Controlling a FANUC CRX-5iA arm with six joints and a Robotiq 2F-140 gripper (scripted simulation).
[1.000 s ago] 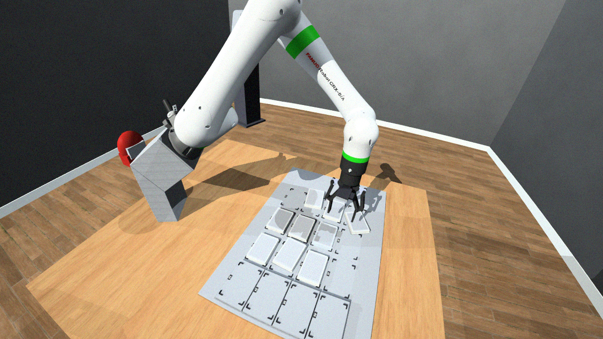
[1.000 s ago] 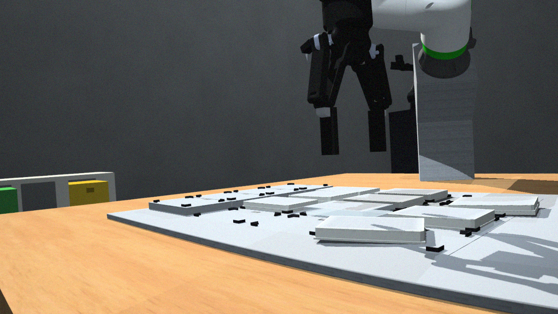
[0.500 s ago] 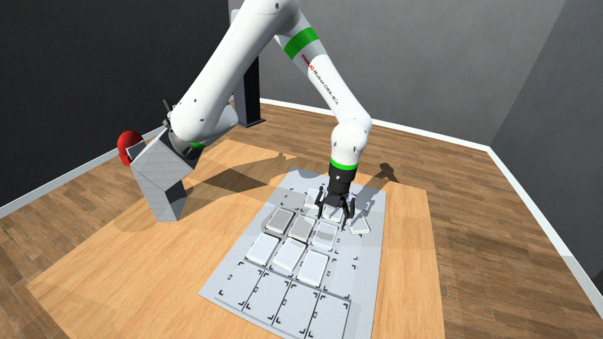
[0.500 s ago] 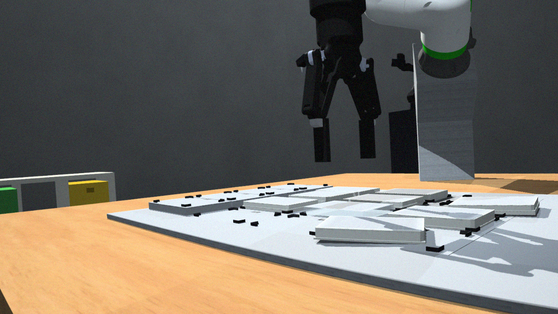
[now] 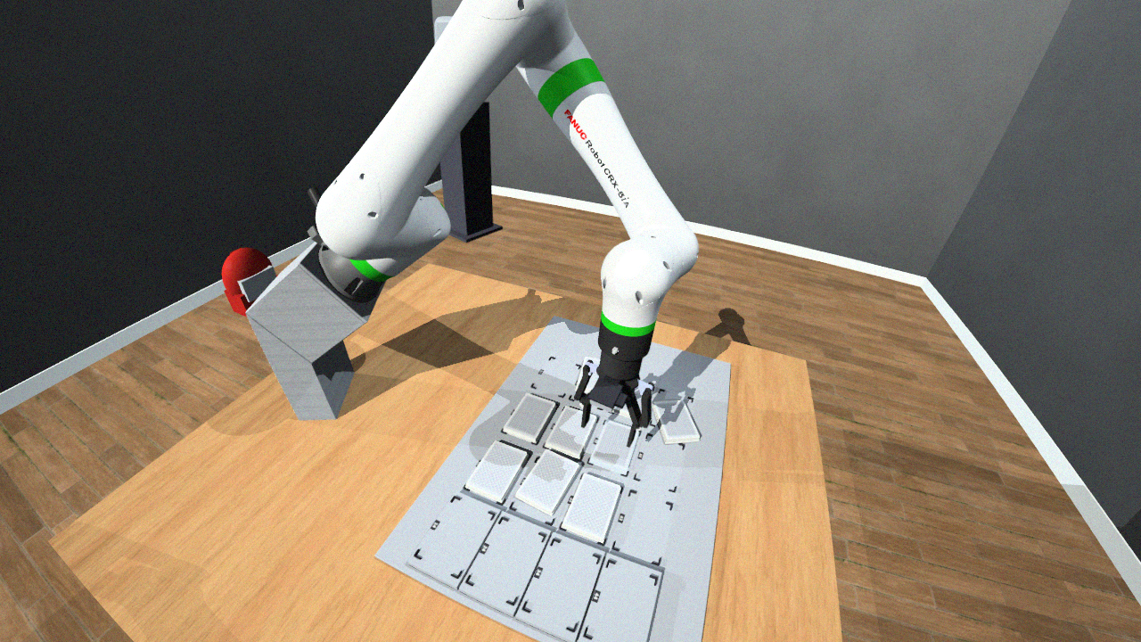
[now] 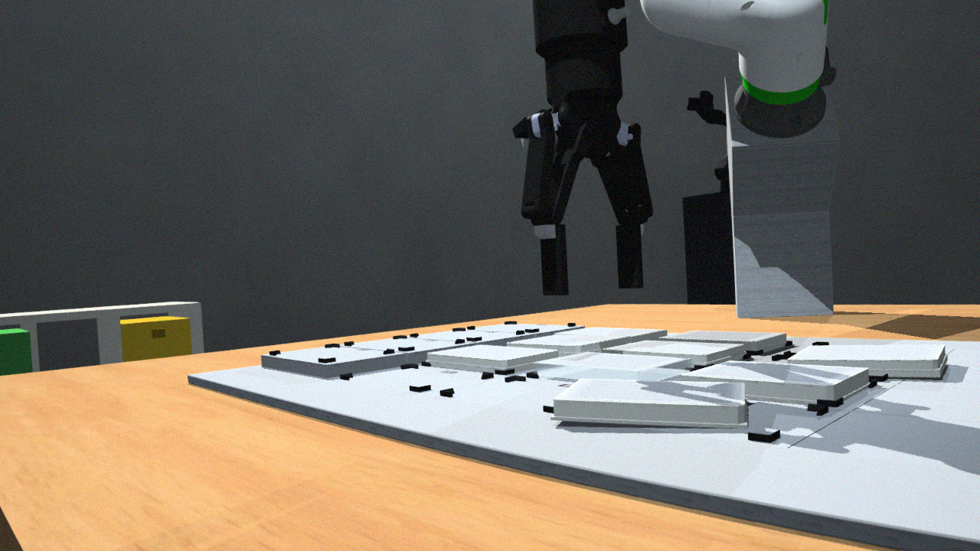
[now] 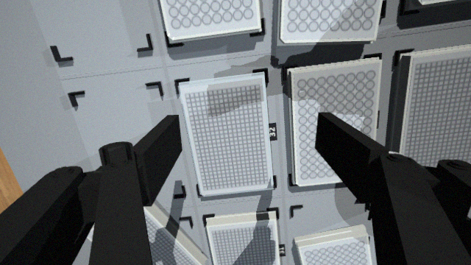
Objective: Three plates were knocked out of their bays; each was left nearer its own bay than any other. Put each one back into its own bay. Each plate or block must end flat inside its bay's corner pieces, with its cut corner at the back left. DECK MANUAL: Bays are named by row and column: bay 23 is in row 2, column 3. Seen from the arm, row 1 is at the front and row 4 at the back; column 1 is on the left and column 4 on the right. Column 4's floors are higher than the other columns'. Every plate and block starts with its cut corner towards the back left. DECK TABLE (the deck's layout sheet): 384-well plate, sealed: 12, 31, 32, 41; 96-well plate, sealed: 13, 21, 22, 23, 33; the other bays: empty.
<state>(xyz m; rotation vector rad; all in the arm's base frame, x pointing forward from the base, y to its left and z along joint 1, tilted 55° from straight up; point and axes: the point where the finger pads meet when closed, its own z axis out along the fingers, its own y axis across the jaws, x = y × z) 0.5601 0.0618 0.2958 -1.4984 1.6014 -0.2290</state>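
My gripper (image 5: 611, 431) (image 6: 592, 288) (image 7: 248, 132) is open and empty. It hangs a little above the deck (image 5: 701, 495) (image 6: 479, 418) (image 7: 37, 92), right over bay 32. A sealed 384-well plate (image 5: 612, 453) (image 7: 228, 147) lies there, square within its corner pieces, with one finger on each long side and well above it. Another 384-well plate (image 5: 679, 429) (image 6: 647, 400) (image 7: 169, 239) lies strongly skewed by the row 4, column 1 corner. A 96-well plate (image 7: 331, 246) at bay 21 also looks slightly turned.
Other plates sit in neighbouring bays, among them a 96-well plate in bay 22 beside my right finger. The raised column 4 bays (image 5: 558, 574) hold nothing. The arm's grey pedestal (image 5: 307, 335) (image 6: 781, 239) stands beside the deck. A rack with a yellow box (image 6: 155, 337) stands far off.
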